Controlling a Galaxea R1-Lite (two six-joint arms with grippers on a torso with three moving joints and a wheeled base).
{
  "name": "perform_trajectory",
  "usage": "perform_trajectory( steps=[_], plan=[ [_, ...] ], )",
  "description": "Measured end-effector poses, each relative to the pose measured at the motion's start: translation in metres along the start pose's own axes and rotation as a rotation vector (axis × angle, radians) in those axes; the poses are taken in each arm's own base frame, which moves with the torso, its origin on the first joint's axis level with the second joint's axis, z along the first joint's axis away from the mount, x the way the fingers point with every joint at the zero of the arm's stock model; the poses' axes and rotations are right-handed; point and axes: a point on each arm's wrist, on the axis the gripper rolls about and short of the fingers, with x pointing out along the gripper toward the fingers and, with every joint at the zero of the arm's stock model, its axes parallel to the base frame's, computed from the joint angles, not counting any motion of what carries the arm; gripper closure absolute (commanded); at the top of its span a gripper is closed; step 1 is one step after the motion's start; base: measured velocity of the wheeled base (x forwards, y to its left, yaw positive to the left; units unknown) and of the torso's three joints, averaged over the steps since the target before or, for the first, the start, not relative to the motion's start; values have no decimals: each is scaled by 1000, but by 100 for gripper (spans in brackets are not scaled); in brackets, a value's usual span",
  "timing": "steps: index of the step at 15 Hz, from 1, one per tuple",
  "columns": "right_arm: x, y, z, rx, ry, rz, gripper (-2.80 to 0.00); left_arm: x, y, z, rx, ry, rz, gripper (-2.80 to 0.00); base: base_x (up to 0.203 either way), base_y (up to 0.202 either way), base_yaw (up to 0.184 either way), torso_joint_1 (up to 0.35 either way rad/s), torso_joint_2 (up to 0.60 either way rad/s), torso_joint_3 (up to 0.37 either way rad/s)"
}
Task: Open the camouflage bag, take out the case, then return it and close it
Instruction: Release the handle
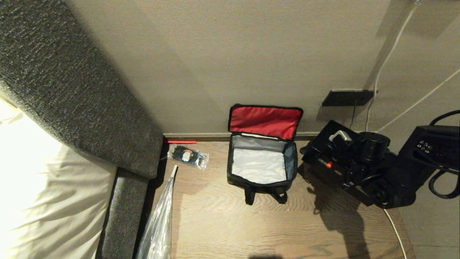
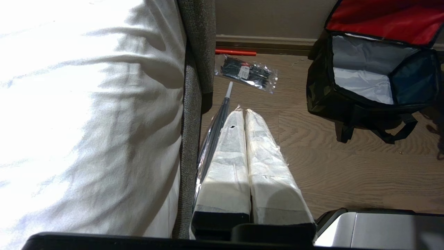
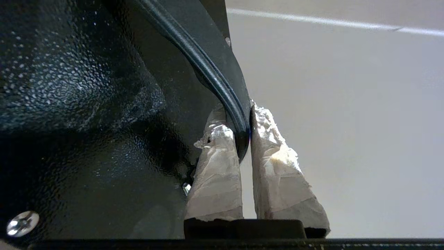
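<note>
Gripping the rim of the case, the right gripper has its two tape-wrapped fingers pinched on the thin black edge; the textured black shell fills the space just beside one finger, and plain beige wall lies behind the other. In the head view the same gripper sits at the upper end of the case, which hangs clear of the camouflage bag, just to the bag's right and close to it.

Bag stands open on the wood floor, away from the right gripper toward the robot's left. Red-lined lid leans back against the wall. Pale silver interior shows nothing inside.

Left gripper: wrapped fingers pressed together, holding nothing, high over the floor. Ahead of its tips lies a clear packet of black items, with a thin red stick at the skirting beyond it. A clear plastic-wrapped rod runs along one finger. White bedding lies on that same side; the bag stands on the other side, well apart.
</note>
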Motion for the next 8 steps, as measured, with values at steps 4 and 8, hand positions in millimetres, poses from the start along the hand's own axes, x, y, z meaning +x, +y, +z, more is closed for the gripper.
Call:
perform_trajectory(
  steps=[4,8],
  plan=[
    [14,26,2,-11,-2,19,0,0,0,0,0,0,0,0,0,0,0,0,0,0],
    [26,55,3,-14,-7,36,0,0,0,0,0,0,0,0,0,0,0,0,0,0]
  ],
)
